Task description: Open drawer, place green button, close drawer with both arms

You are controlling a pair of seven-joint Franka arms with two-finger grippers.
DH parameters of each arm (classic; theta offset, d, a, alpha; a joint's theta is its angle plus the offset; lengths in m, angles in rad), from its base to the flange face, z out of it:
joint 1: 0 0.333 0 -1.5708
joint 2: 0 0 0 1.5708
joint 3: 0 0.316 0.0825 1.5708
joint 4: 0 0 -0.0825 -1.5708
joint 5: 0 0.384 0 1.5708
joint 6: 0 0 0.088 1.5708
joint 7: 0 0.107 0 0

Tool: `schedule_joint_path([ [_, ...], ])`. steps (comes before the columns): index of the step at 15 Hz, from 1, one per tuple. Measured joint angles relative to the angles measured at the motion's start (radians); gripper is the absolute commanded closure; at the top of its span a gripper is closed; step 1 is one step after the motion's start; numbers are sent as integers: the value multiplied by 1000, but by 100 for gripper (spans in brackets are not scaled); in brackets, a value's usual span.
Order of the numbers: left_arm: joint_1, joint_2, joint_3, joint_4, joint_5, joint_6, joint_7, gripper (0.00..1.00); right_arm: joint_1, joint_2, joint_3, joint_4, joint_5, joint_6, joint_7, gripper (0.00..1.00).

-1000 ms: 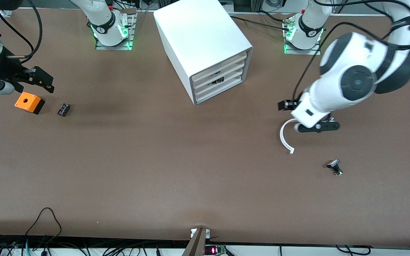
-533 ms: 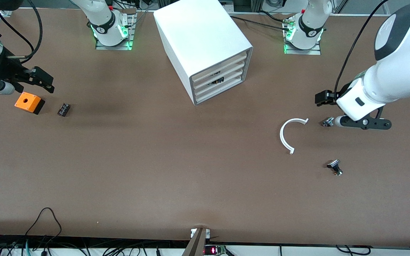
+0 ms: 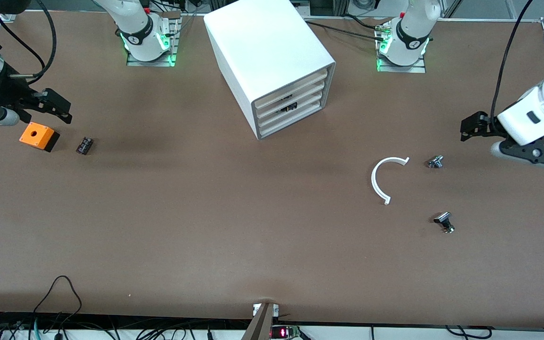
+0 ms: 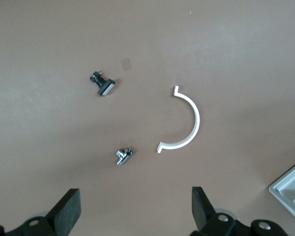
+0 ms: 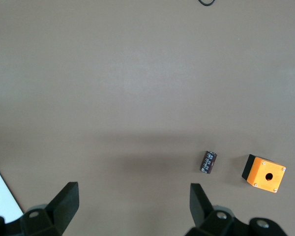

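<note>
**Both grippers wide open and empty, no button in plain sight**

The left gripper (image 4: 135, 206) has its fingers spread wide with nothing between them. It hangs over bare table at the left arm's end, near a small silver part (image 3: 435, 161) and clear of everything. In the front view the left gripper (image 3: 534, 158) sits well apart from the cabinet (image 3: 272, 52), which looks like a parked, out-of-the-way pose.

The right gripper (image 5: 132, 201) is just as open and just as empty. This arm waits with the right gripper (image 3: 50, 106) over the table at the right arm's end, close to the orange box (image 3: 38, 136). A dark cylinder (image 3: 84, 145) lies just beside that box.

Near the silver part lies a white curved piece (image 3: 377, 182). A second silver-and-black part (image 3: 444, 222) rests nearer the front camera.

The button cannot be picked out anywhere on the tabletop. The cabinet's fronts all appear pushed in. Along the edge of one drawer (image 3: 300, 101) a dark patch (image 3: 287, 107) shows in the gap. It may be the button lying inside, but that cannot be told for sure. If it is, the task is probably at or near its end, which would explain why both grippers stand open and clear of the cabinet.
</note>
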Motion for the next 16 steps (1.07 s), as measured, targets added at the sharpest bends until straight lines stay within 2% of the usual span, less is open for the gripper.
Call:
schedule_joint_path([
  [4,-42,-75,54,-123,-15,150,-69,1,-1,0,-3,0,0,0,-2,0],
  [9,-53,-87,58,-96,-17,39,-74,1,-2,0,-3,0,0,0,-2,0],
  [16,-56,-89,58,-89,-17,24,-74,1,-2,0,-3,1,0,0,-2,0],
])
